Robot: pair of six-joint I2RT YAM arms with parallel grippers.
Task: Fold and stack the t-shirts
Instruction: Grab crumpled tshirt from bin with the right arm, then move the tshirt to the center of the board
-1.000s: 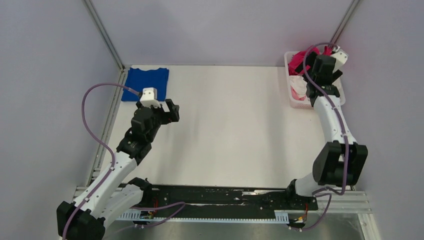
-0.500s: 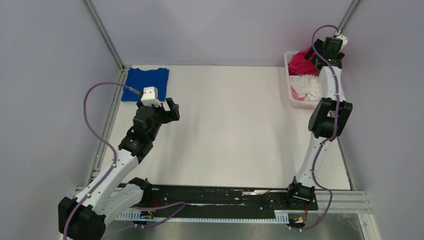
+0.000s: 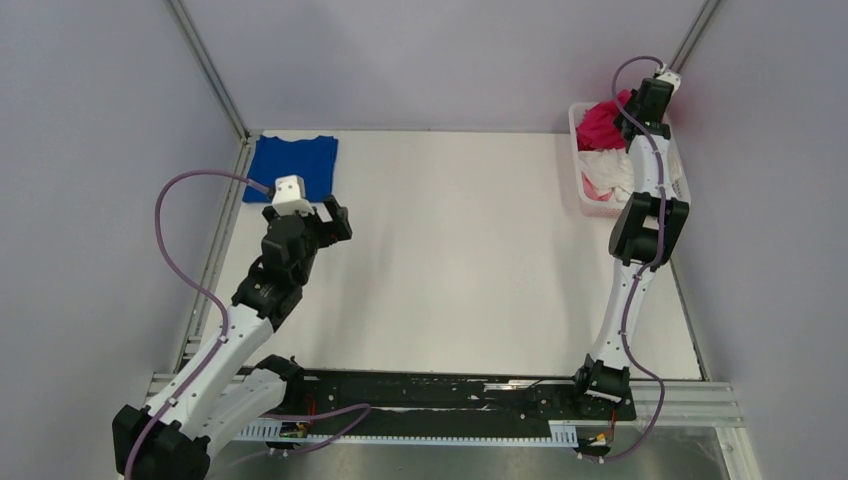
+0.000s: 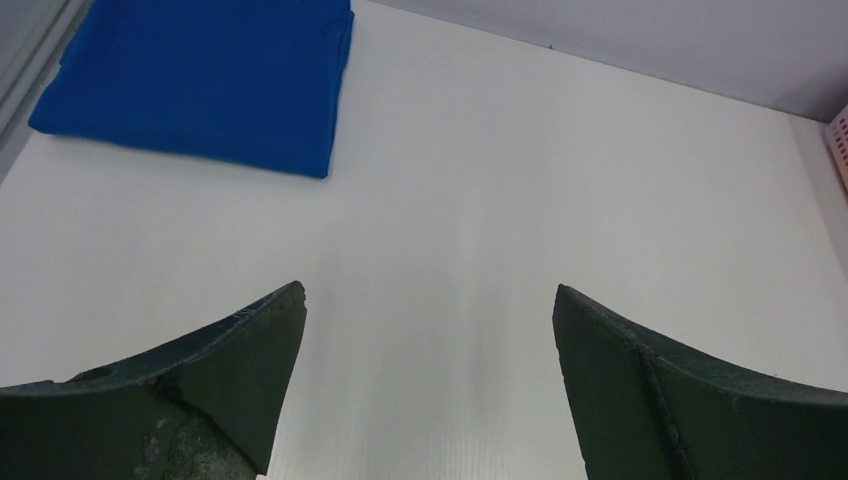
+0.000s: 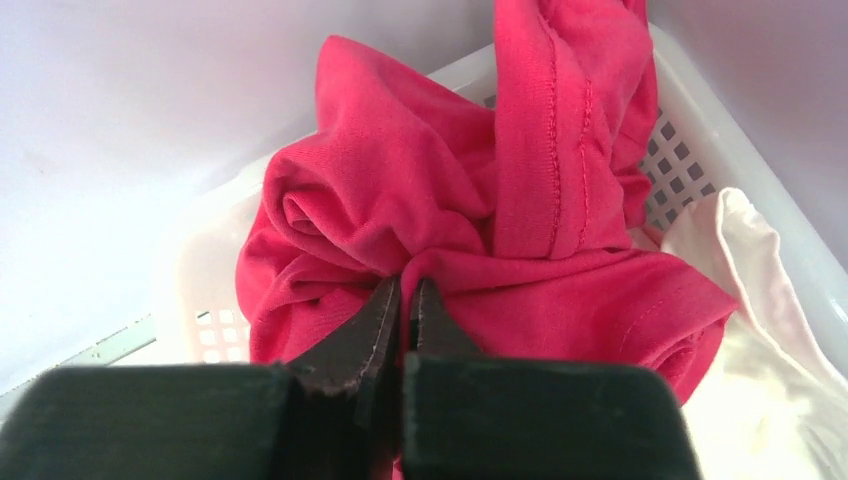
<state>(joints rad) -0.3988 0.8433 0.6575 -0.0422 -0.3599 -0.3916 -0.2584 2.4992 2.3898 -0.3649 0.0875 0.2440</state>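
A crumpled magenta-pink t-shirt (image 5: 400,200) (image 3: 600,122) fills the back of the white basket (image 3: 580,190). My right gripper (image 5: 405,285) (image 3: 640,112) is shut on a fold of it, cloth pinched between the jaws. A white t-shirt (image 3: 612,172) (image 5: 760,300) lies bunched in the same basket in front of it. A royal blue t-shirt (image 3: 292,166) (image 4: 200,80) lies folded flat at the table's far left corner. My left gripper (image 3: 338,218) (image 4: 430,300) hangs open over bare table, just right of and nearer than the blue shirt, holding nothing.
The white lattice basket stands at the far right against the wall, next to a corner post (image 3: 700,30). A metal rail (image 3: 220,240) runs along the table's left edge. The white table (image 3: 450,260) stretches between the two arms.
The right arm stretched down and back into the basket and its gripper closed on the magenta-pink shirt. The left arm shifted slightly left, still open.
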